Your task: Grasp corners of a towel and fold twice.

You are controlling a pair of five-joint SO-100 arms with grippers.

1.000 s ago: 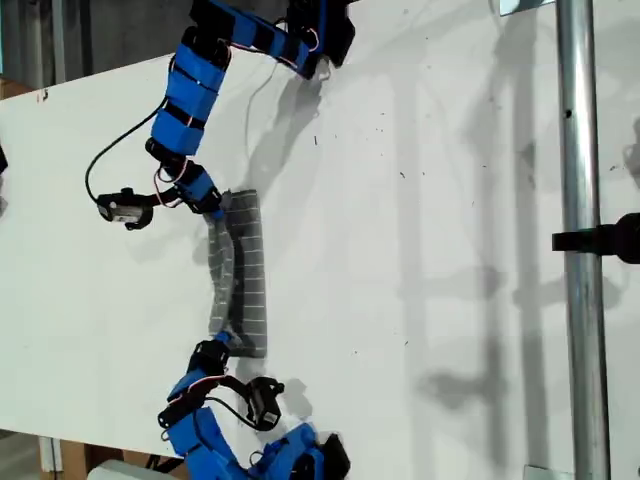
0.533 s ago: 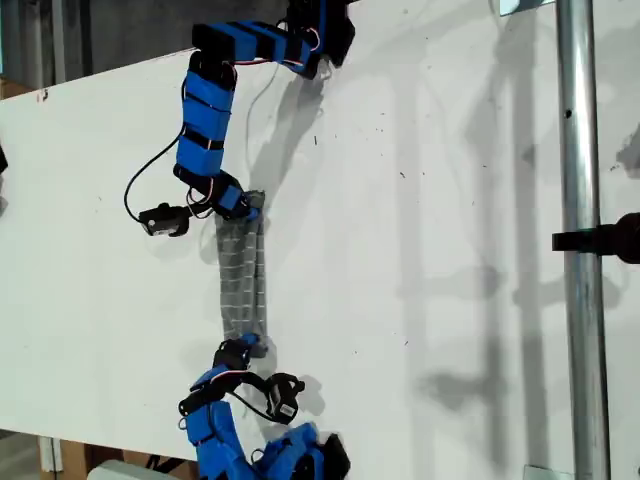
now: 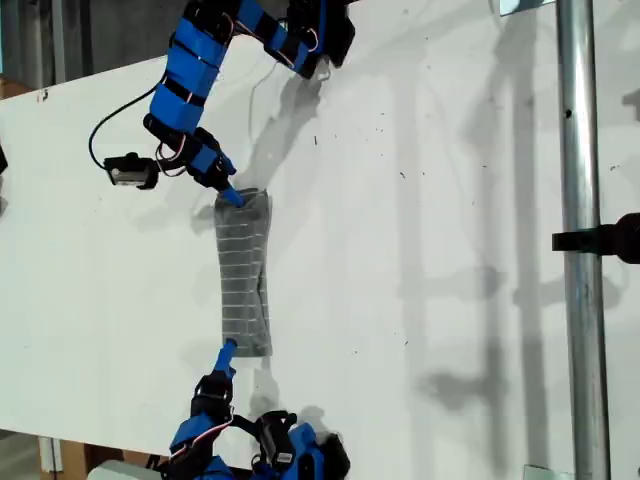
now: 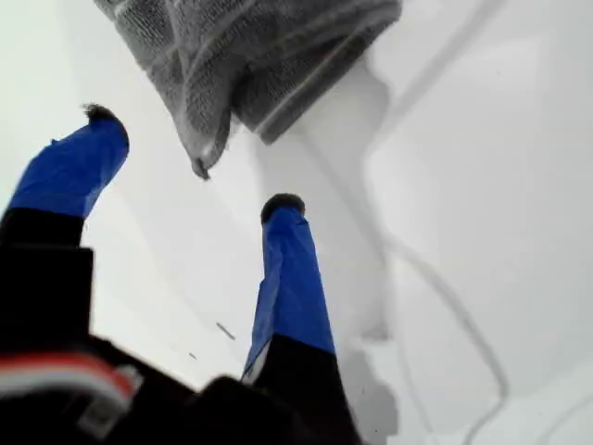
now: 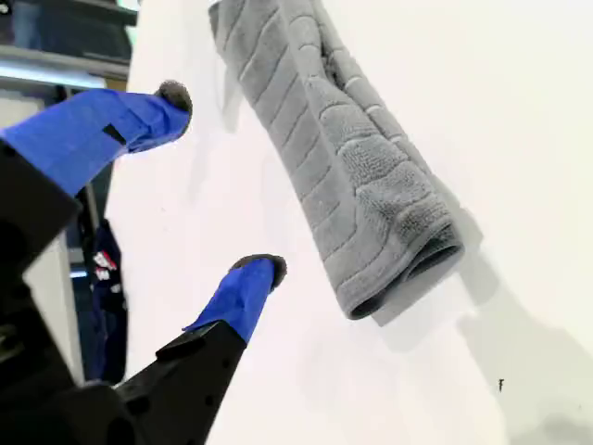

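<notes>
The towel [image 3: 245,270] lies on the white desk [image 3: 420,200] as a long narrow strip, folded over itself, with its white stripes running across it. In the exterior view one blue arm [image 3: 190,80] has its tip touching the upper end of the towel or just beside it, and another blue arm [image 3: 215,400] has its tip just beside the lower end. Which one is first I cannot tell. Well apart from the towel, toward the exterior view's right, a metal pole [image 3: 578,250] stands. The fingers of my first gripper [image 4: 190,159] are spread wide and hold nothing, one end of the towel lying just beyond them with a loose corner [image 4: 199,167] sticking out. The fingers of my second gripper [image 5: 220,180] are also wide and empty, near a thick doubled end of the towel
</notes>
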